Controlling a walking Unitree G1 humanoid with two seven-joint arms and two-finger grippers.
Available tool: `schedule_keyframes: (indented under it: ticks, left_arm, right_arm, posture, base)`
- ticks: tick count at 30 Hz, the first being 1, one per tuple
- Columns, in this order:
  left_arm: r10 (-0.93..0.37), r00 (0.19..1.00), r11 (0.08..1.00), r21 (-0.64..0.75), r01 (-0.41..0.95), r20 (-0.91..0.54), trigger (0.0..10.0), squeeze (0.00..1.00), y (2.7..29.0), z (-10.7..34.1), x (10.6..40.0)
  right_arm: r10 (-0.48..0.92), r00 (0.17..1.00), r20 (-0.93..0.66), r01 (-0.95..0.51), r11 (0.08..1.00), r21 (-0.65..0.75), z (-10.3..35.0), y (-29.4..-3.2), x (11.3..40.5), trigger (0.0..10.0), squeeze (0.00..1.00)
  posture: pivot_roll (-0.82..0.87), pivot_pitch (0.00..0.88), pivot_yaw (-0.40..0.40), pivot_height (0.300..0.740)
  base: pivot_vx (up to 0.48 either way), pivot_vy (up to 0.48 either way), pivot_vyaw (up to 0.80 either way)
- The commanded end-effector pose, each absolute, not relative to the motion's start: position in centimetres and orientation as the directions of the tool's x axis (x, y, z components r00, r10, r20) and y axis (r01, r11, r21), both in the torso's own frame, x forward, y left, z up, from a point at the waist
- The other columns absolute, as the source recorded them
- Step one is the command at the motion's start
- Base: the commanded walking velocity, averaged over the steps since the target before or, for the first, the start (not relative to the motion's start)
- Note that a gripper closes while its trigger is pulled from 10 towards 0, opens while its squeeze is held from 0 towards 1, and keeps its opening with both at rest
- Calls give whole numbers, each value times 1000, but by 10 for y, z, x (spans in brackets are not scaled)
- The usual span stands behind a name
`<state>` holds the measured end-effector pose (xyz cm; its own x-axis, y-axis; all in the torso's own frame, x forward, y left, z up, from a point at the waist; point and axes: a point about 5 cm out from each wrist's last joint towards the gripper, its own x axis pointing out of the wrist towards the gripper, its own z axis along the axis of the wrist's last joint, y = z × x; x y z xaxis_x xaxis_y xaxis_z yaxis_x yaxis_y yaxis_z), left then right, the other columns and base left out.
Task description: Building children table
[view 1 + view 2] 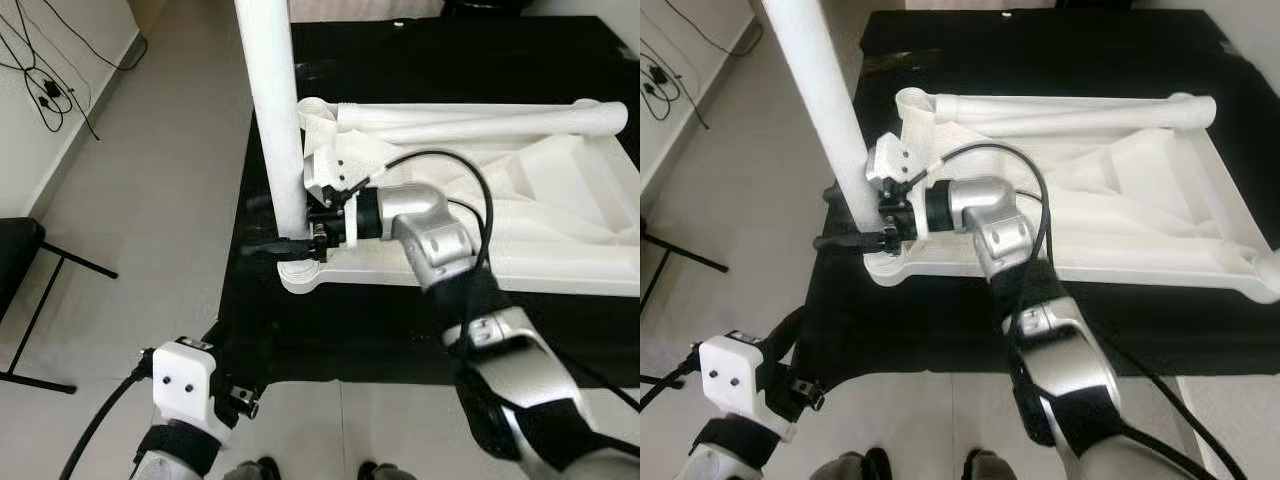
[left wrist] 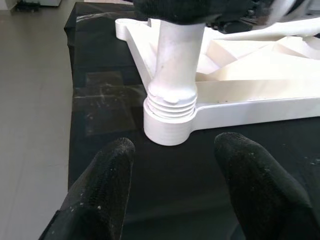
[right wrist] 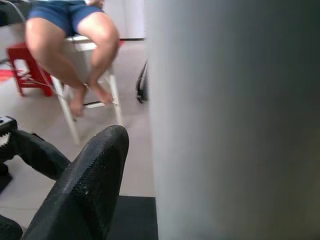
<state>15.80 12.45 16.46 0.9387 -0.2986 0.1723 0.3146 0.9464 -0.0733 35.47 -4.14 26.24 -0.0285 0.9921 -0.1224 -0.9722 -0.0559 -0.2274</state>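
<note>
White plastic table frame (image 1: 520,215) upside down on a black mat (image 1: 420,60), white table leg (image 1: 275,110) upright in the frame's near corner socket (image 2: 167,125), right gripper (image 1: 290,243) jaws open at the leg just above the socket, left gripper (image 2: 175,185) jaws spread, near that socket.

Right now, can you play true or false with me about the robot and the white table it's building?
1. The white plastic table top lies upside down on the black mat. True.
2. The right gripper is at the upright white table leg. True.
3. The left gripper has its fingers shut on the leg. False: they are open, apart from it.
4. The leg stands in the middle of the table top. False: it stands in a corner socket.
5. The floor is green carpet. False: pale tiles.
</note>
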Motion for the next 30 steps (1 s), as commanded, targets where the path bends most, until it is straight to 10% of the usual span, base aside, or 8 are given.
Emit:
schedule_keyframes:
  ticks: [1,4,5,7,18,21,23,30]
  left_arm:
    - [-292,944,949,-73,306,151,10000,0,125,163,154]
    - [-293,944,949,-74,306,151,10000,0,124,164,154]
    - [-293,944,949,-75,306,149,10000,0,124,164,153]
    - [-293,945,949,-76,306,148,10000,0,123,164,152]
    - [-296,944,948,-81,309,144,10000,0,122,162,152]
    - [-296,944,947,-83,310,145,10000,0,122,162,153]
    - [-292,945,948,-83,306,149,10000,0,125,163,154]
    - [-295,944,948,-79,308,148,10000,0,129,162,158]
  right_arm:
    - [989,-87,-117,-971,-110,-214,263,-31,353,4784,0]
    - [990,-92,-111,-972,-113,-206,264,-32,355,4784,0]
    - [988,-104,-111,-973,-124,-197,264,-32,356,1373,0]
    - [987,-115,-113,-972,-135,-190,264,-34,357,0,0]
    - [985,-89,-144,-972,-118,-204,259,-46,362,0,0]
    - [986,82,-145,-973,48,-225,251,-48,367,0,0]
    - [752,653,-90,-757,641,-127,206,-42,356,0,0]
    - [511,851,-120,-520,852,-60,174,-36,300,0,0]
  posture:
    - [147,253,-14,740]
    - [147,253,-14,740]
    - [152,255,-13,740]
    - [153,256,-14,740]
    - [104,246,-27,740]
    - [95,244,-34,740]
    - [75,259,-22,740]
    - [66,235,9,740]
  base:
    - [0,0,0]
    - [0,0,0]
    - [0,0,0]
    - [0,0,0]
    - [0,0,0]
    - [0,0,0]
    - [0,0,0]
    - [0,0,0]
